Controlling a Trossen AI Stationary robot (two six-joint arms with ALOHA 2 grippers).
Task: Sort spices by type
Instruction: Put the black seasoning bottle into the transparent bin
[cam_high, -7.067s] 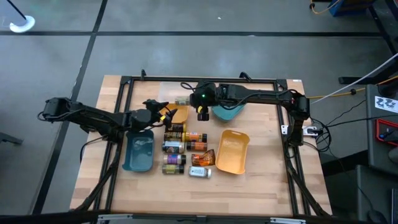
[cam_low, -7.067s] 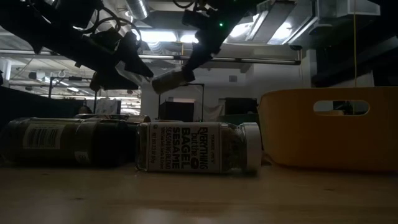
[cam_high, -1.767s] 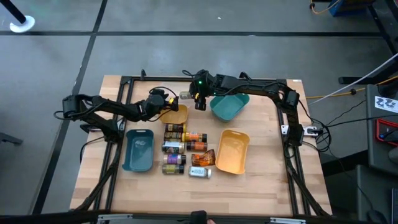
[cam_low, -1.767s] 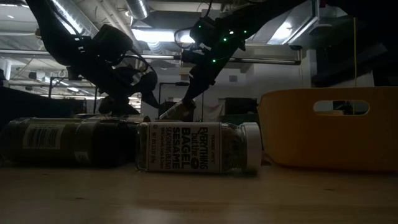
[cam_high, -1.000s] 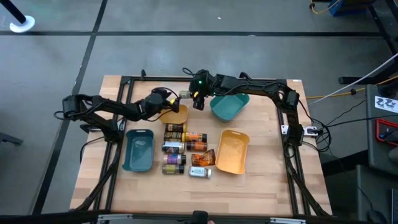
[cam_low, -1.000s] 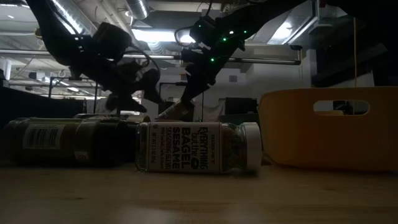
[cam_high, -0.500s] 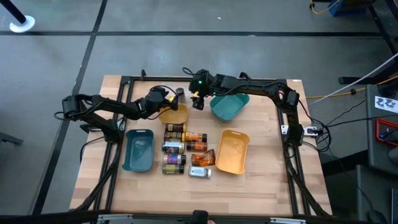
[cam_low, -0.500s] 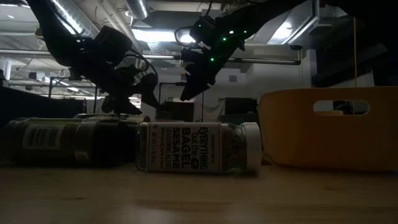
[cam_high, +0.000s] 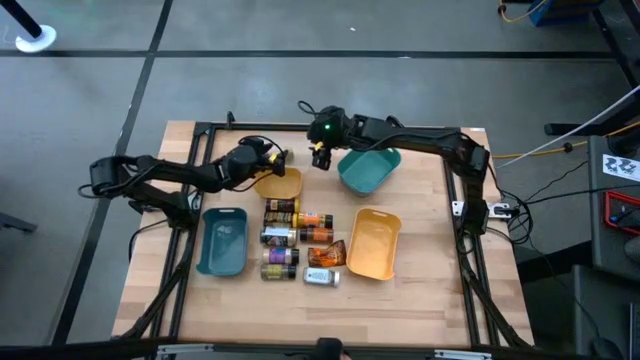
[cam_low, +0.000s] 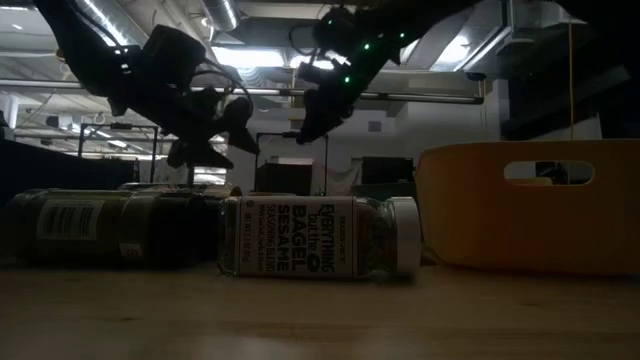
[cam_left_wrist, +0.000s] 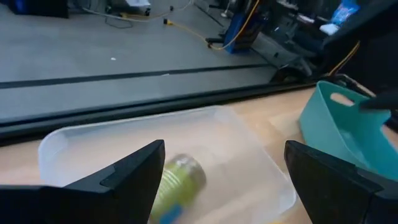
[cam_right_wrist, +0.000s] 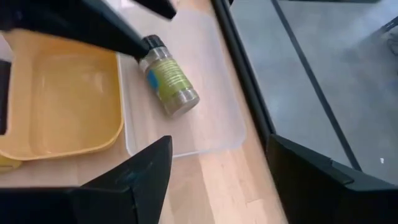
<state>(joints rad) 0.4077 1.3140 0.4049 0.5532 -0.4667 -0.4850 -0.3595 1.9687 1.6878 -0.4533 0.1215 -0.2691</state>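
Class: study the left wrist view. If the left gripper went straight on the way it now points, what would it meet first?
Most likely the frame bar beyond the clear tray, after passing above the green-labelled spice jar, which sits between the open fingers of the left gripper. How far off it lies is hard to judge.

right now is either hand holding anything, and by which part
Nothing is held. Both hands are open: the right hand hovers beside and the left hand over the clear plastic tray where the green-labelled dark-capped jar lies.

The high view looks straight down on the whole table (cam_high: 420, 300); the low view sits at tabletop level, close behind a lying white-label jar (cam_low: 318, 236), facing the room; each wrist view looks past its own 2 fingers, near the surface; both share the clear tray (cam_left_wrist: 249, 155) (cam_right_wrist: 214, 93) holding a green-label jar (cam_left_wrist: 177, 180) (cam_right_wrist: 169, 84).
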